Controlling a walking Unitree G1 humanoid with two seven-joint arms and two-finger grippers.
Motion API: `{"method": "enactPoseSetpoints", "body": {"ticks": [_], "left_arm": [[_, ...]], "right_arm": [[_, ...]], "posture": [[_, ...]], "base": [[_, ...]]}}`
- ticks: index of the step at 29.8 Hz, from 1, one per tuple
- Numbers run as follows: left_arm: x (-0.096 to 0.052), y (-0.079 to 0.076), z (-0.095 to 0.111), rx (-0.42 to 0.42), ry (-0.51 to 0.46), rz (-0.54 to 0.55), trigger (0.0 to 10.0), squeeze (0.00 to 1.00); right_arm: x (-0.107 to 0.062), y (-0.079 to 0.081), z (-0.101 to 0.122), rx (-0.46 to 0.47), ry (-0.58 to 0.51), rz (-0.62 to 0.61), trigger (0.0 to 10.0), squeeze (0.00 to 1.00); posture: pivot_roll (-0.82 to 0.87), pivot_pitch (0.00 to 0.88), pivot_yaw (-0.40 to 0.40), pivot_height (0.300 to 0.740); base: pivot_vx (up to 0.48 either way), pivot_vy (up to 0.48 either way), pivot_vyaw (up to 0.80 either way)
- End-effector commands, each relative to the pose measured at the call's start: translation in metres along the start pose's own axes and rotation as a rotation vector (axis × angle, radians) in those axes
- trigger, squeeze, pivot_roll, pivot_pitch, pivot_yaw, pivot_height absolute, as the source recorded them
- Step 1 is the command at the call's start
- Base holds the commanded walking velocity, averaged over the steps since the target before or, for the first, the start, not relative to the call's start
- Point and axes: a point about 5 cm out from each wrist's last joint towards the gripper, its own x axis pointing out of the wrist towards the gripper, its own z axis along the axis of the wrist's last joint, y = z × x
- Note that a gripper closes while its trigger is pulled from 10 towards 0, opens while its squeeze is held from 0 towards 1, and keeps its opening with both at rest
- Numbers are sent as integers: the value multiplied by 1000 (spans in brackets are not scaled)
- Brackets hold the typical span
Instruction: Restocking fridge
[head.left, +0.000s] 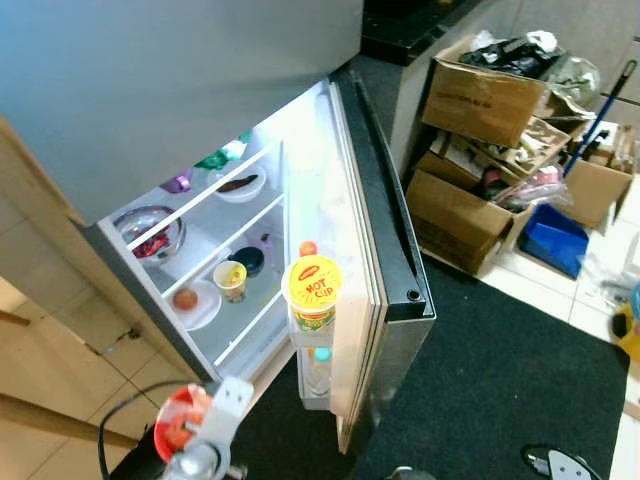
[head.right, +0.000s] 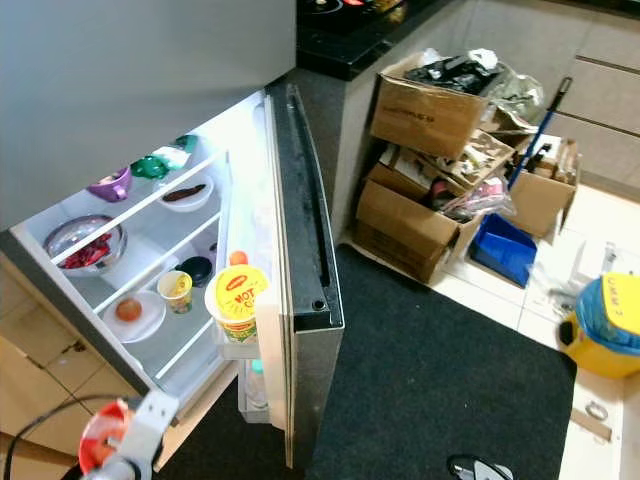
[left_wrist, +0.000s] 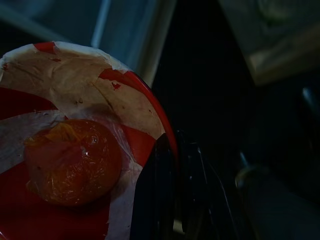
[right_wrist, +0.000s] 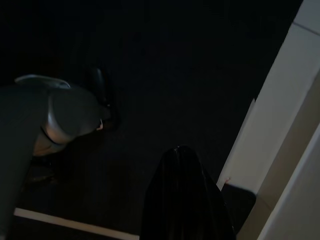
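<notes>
The fridge stands open, its shelves (head.left: 215, 245) lit. Low at the front left, my left gripper (head.left: 200, 428) is shut on the rim of a red-and-white bowl (head.left: 178, 424). In the left wrist view a wrapped orange fruit (left_wrist: 72, 160) lies in that bowl (left_wrist: 75, 100), with the black fingers (left_wrist: 157, 190) clamped on its edge. Inside the fridge sit a steel bowl (head.left: 150, 232), a white plate with an orange item (head.left: 190, 302) and a small cup (head.left: 231, 279). A yellow noodle cup (head.left: 312, 290) stands on the door shelf. My right gripper (right_wrist: 185, 195) hangs idle over the dark mat, fingers together.
The open fridge door (head.left: 385, 260) juts toward me at the centre. Stacked cardboard boxes (head.left: 480, 190) and a blue dustpan (head.left: 555, 238) crowd the right. A black mat (head.left: 500, 380) covers the floor; a yellow container (head.right: 610, 325) stands far right. Floor tiles and wooden furniture legs are at the left.
</notes>
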Motion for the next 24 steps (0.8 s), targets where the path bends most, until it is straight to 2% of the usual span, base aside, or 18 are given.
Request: {"method": "enactPoseSetpoints", "body": {"ticks": [1, 2, 4, 7, 9, 10, 11, 14, 15, 18, 19, 22, 23, 24], "left_arm": [[-1, 1, -3, -2, 4, 14, 10000, 0], [1, 2, 5, -9, -22, 20, 10000, 0], [1, 2, 5, -9, -22, 20, 10000, 0], [6, 8, 34, -43, -121, 47, 10000, 0], [6, 8, 34, -43, -121, 47, 10000, 0], [7, 13, 51, -48, -173, 63, 10000, 0], [7, 13, 51, -48, -173, 63, 10000, 0], [6, 26, 80, -63, -282, 106, 10000, 0], [6, 26, 80, -63, -282, 106, 10000, 0], [3, 40, 108, -87, -389, 157, 10000, 0], [3, 40, 108, -87, -389, 157, 10000, 0], [-2, 51, 132, -145, -489, 179, 10000, 0], [-2, 51, 132, -145, -489, 179, 10000, 0], [-3, 48, 142, -181, -534, 137, 10000, 0]], "right_arm": [[-1, -3, -5, 2, 9, -6, 10000, 0], [-1, -3, -4, 2, 8, -6, 10000, 0], [-1, -3, -4, 2, 8, -6, 10000, 0], [-1, -3, -2, -2, 2, -2, 10000, 0], [-1, -3, -2, -2, 2, -2, 10000, 0], [-1, -3, -2, -6, 2, 0, 10000, 0], [-1, -3, -2, -6, 2, 0, 10000, 0], [-1, -2, -4, -9, 6, 0, 10000, 0], [-1, -2, -4, -9, 6, 0, 10000, 0], [-1, -3, -5, -11, 9, 0, 10000, 0], [-1, -3, -5, -11, 9, 0, 10000, 0], [-1, -3, -7, -12, 13, -1, 10000, 0], [-1, -3, -7, -12, 13, -1, 10000, 0], [-1, -3, -7, -13, 13, -1, 10000, 0]], "posture": [[-27, 62, 4, 740], [-26, 59, 3, 740], [-26, 59, 3, 740], [-30, 57, 5, 740], [-30, 57, 5, 740], [-30, 61, 4, 740], [-30, 61, 4, 740], [-30, 63, 4, 740], [-30, 63, 4, 740], [-31, 65, 5, 740], [-31, 65, 5, 740], [-30, 65, 5, 740], [-30, 65, 5, 740], [-30, 65, 5, 740]], "base": [[0, -472, 0], [0, -469, 0], [0, -469, 0], [0, 0, 0], [0, 0, 0], [0, 0, 0], [0, 0, 0], [0, 0, 0], [0, 0, 0], [0, 0, 0], [0, 0, 0], [0, 0, 0], [0, 0, 0], [0, 0, 0]]}}
